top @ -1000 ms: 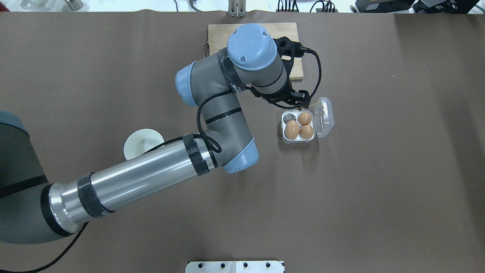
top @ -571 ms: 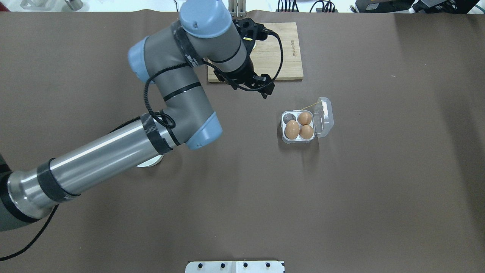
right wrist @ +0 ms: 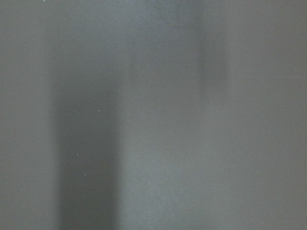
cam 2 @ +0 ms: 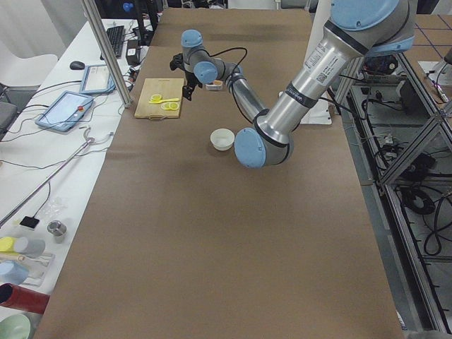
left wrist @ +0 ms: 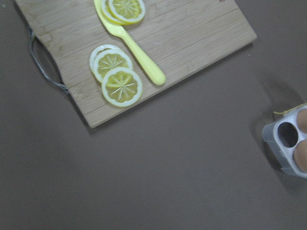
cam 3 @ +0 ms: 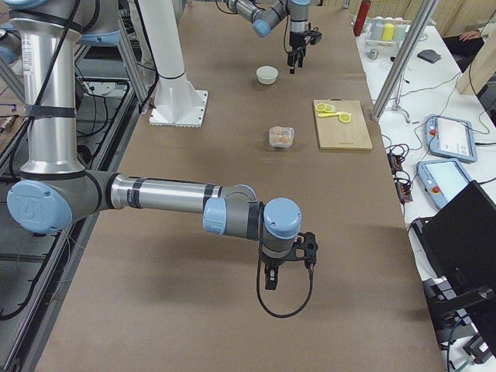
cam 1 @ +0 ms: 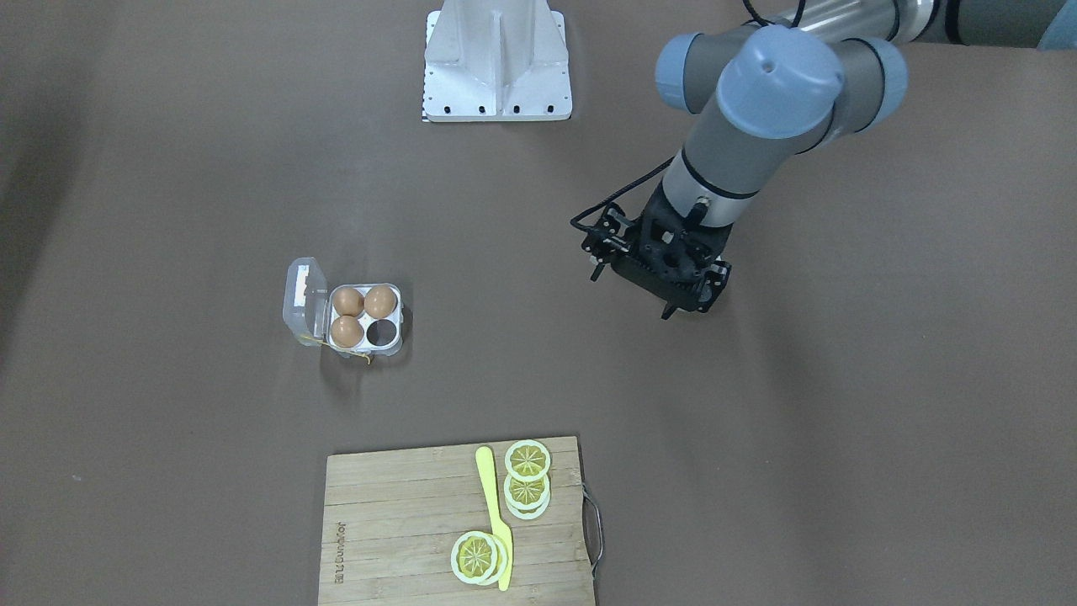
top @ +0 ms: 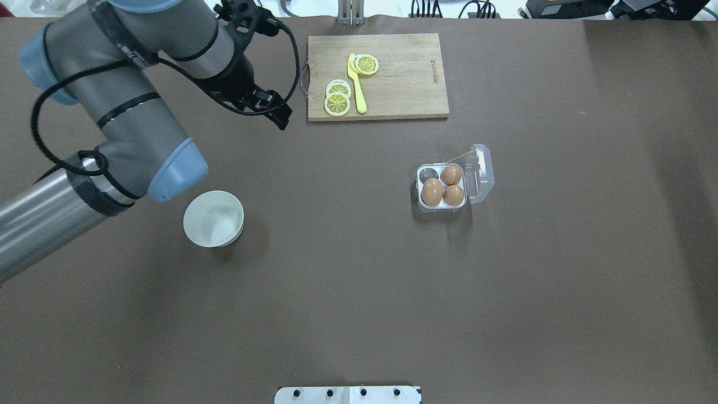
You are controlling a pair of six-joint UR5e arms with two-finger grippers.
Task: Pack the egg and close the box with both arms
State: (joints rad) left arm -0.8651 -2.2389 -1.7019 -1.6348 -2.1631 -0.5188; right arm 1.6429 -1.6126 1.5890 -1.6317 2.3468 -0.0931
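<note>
The clear box (top: 419, 193) stands open right of the table's centre, its lid (top: 483, 171) folded out to the right. Three brown eggs sit in its cells: one egg (top: 432, 191) at front left, with two more (top: 451, 175) (top: 454, 194) beside it. The back-left cell (top: 429, 173) is empty. The front-facing view gives the same box (cam 1: 303, 303) and eggs (cam 1: 347, 300). My left gripper (top: 279, 114) hangs open and empty, far left of the box. My right gripper (cam 3: 269, 280) shows only in the exterior right view, low over bare table; it is empty, but I cannot tell whether it is open.
A wooden cutting board (top: 404, 84) at the far edge carries lemon slices (top: 337, 102) and a yellow knife (top: 357, 84). An empty white bowl (top: 213, 219) stands at front left, beside the left forearm. A white mount plate (cam 1: 496, 76) lies by the robot's base.
The left arm has swung from just above the box far to the left, uncovering the cutting board and the bowl. Box and eggs have not moved.
</note>
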